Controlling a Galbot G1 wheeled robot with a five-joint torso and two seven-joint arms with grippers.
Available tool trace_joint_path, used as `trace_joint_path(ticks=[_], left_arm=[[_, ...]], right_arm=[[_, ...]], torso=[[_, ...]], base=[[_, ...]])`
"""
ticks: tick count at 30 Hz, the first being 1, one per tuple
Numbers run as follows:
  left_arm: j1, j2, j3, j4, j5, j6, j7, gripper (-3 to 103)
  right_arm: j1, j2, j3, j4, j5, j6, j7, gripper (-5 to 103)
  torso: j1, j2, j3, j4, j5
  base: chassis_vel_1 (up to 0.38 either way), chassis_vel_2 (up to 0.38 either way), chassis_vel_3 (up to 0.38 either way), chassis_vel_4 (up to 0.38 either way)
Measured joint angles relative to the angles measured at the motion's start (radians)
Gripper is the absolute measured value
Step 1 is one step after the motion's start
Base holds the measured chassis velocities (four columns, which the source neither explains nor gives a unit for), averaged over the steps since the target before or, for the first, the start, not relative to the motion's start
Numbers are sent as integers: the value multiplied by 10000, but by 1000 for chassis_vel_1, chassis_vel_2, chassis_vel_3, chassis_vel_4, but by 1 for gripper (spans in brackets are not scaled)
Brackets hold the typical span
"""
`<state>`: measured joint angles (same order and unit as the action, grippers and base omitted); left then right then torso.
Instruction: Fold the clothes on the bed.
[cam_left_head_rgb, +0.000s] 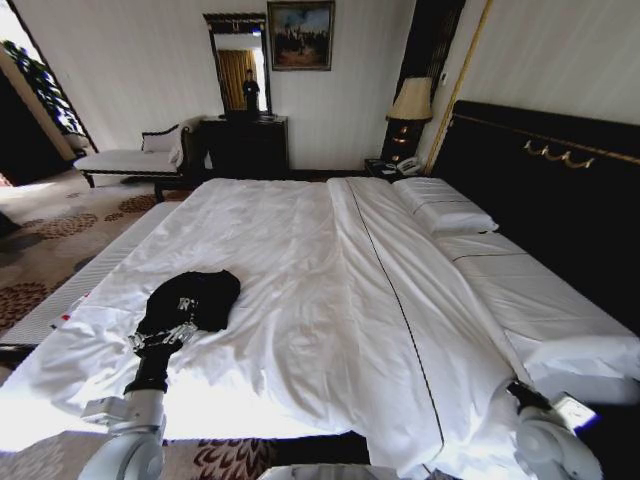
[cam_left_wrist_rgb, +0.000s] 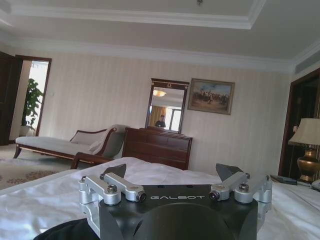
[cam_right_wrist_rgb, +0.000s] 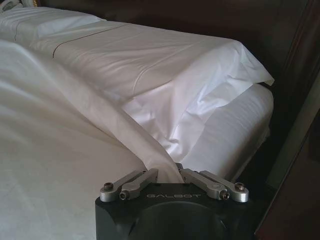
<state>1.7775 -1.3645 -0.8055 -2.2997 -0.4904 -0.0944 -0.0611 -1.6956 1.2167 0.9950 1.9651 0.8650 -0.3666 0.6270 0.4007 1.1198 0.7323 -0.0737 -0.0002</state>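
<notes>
The clothes, a crumpled black T-shirt (cam_left_head_rgb: 195, 298) with a bit of white print, lie on the near left part of the bed (cam_left_head_rgb: 330, 300). My left gripper (cam_left_head_rgb: 160, 338) hangs at the shirt's near edge. In the left wrist view the left gripper (cam_left_wrist_rgb: 171, 172) is open, its fingers spread wide with nothing between them, and black cloth (cam_left_wrist_rgb: 62, 231) shows just under it. My right gripper (cam_left_head_rgb: 527, 397) is moving low at the bed's near right corner. In the right wrist view the right gripper (cam_right_wrist_rgb: 167, 176) has its links drawn together, shut, with a fold of white bedding (cam_right_wrist_rgb: 150, 150) over the fingertips.
White pillows (cam_left_head_rgb: 445, 205) lie along the dark headboard (cam_left_head_rgb: 560, 190) on the right. Beyond the bed stand a pale chaise (cam_left_head_rgb: 135, 158), a dark dresser (cam_left_head_rgb: 245, 145) with a mirror, and a lamp (cam_left_head_rgb: 410, 105) on a nightstand. Patterned carpet (cam_left_head_rgb: 55, 240) runs along the left.
</notes>
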Motion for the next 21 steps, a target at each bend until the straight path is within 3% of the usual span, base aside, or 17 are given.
trace_joint_path(ticks=[1,2,4,5,7,9,11,12,14,15,20,21], left_arm=[[28,6,-35,-33,-29,2,0,100],[75,25,-77,-49,-54,4,-1,100],[101,39,-96,-55,-66,7,0,100],[149,67,-125,-86,-83,9,0,100],[160,68,-125,-91,-83,17,0,100],[160,35,-57,-126,-13,63,-2,100],[159,-9,6,-188,66,99,-6,100],[159,-9,6,-188,66,99,-6,100],[218,-51,40,-329,125,174,-17,100],[250,-56,38,-370,144,197,-17,100],[525,-108,4,-636,314,296,-63,100],[656,-113,-20,-719,314,294,-63,100]], right_arm=[[-5,-30,-9,52,16,-87,184,-2],[-52,-58,6,132,152,-193,408,3],[-102,-72,28,241,312,-267,548,3],[-224,-78,143,744,763,-467,895,14],[-294,-35,223,1081,916,-542,1028,14],[-438,139,403,1952,918,-614,1230,25],[-502,241,522,2471,495,-599,1251,36],[-502,241,522,2471,495,-599,1251,36],[-465,274,662,2905,-946,-237,975,47],[-396,243,660,2989,-1323,-39,826,47],[-58,263,43,3412,-1360,747,12,70],[-37,389,-246,3505,-1379,917,-173,70]], torso=[[0,0,0,0,0],[0,1,1,-20,-1],[0,0,2,-34,0],[-2,1,1,-36,-2],[-4,2,1,-36,-3],[-7,3,0,-13,-3],[-7,2,0,-10,-4],[-7,2,0,-10,-4],[-5,2,1,-13,-6],[-5,1,1,-13,-3],[-4,2,0,-4,-2],[-4,2,1,-4,2]], base=[[0,0,0,0],[0,0,0,0],[0,0,0,0],[0,0,0,0],[0,0,0,0],[0,0,0,0],[0,0,0,0],[0,0,0,0],[0,0,0,0],[0,0,0,0],[0,0,0,0],[0,0,0,0]])
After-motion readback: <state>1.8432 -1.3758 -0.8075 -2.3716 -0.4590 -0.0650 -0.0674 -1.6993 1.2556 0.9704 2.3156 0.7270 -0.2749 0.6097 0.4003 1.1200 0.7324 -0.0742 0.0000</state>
